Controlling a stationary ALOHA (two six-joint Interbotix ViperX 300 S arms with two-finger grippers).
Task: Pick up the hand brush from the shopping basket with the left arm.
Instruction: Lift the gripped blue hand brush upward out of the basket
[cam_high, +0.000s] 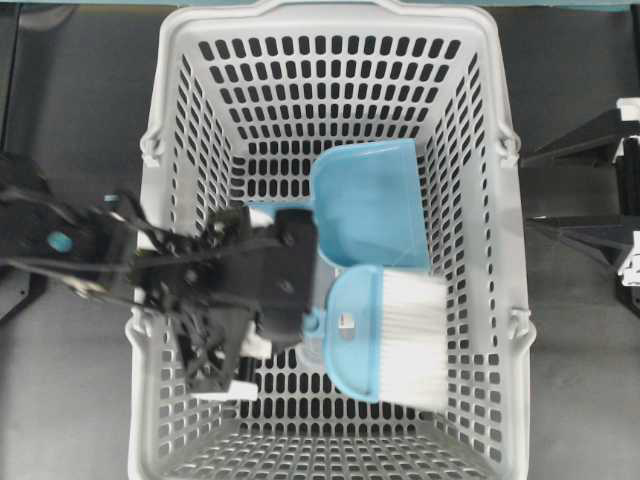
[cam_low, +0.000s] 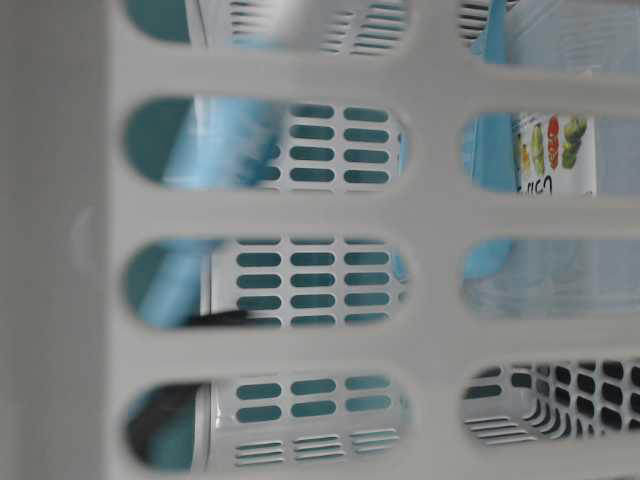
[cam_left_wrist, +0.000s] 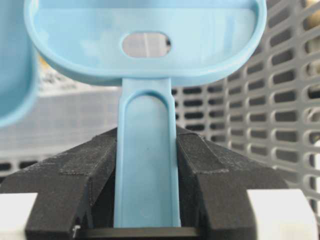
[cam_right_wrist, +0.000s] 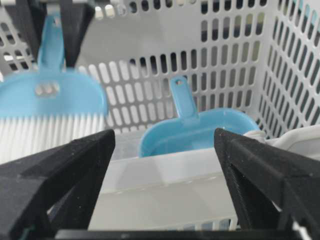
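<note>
Light-blue plastic with a broad fan of white bristles, the hand brush (cam_high: 385, 335) hangs inside the shopping basket (cam_high: 500, 250), over the near-right part of its floor in the overhead view, bristles pointing right and handle pointing left. Its slim handle runs straight into the left gripper (cam_left_wrist: 147, 200); the wrist view shows both black fingers (cam_left_wrist: 220, 180) pressed against the handle's two sides, clamped on it, with the brush head's oval hole just beyond the tips. The brush is raised off the basket floor. The left arm (cam_high: 215, 290) reaches in over the basket's left wall. Just behind the brush lies a light-blue dustpan (cam_high: 370, 205), close to the brush head. The right gripper (cam_right_wrist: 165, 165) hovers outside the basket's rim, its two black fingers spread wide apart, holding nothing. The basket stands on a dark worktop (cam_high: 70, 120).
</note>
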